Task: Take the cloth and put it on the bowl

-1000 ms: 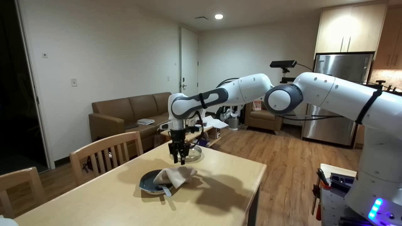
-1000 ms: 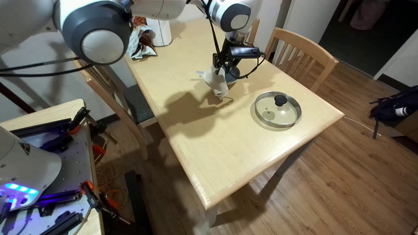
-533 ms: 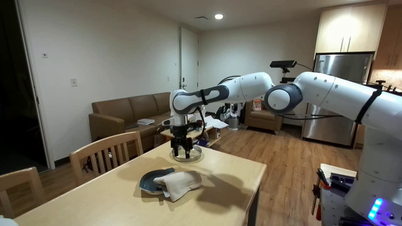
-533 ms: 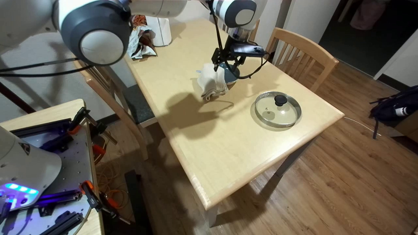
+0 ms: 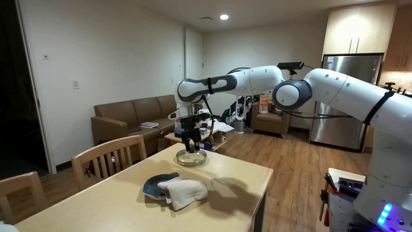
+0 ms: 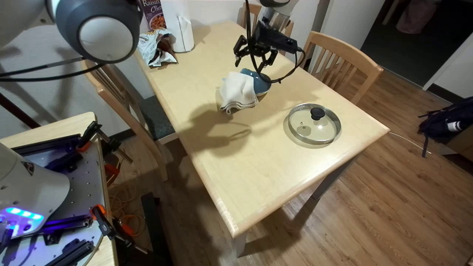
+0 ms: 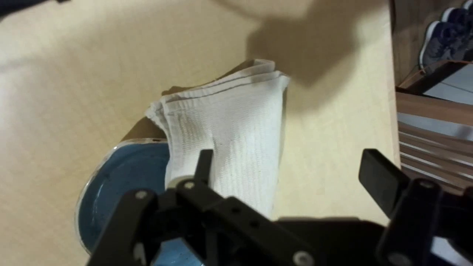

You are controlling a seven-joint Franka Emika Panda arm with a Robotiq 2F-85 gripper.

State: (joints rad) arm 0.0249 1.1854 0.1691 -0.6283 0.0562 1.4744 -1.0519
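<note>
The gripper hangs above the table, jaws spread wide. In the wrist view the cloth lies at two o'clock from the bowl, one side lapping over its rim. In an exterior view a lid lies at the bowl's four o'clock.

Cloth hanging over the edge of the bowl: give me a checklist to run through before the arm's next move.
1. Gripper open and up off the cloth: ok, a gap shows in both exterior views.
2. Cloth fully on the bowl: not ok, it covers one side and spreads well past the rim.
3. Bowl resting on the table: ok.
4. Lid apart from the cloth: ok.
5. Nothing trapped under the cloth: cannot tell; a pale strip shows beside it.
</note>
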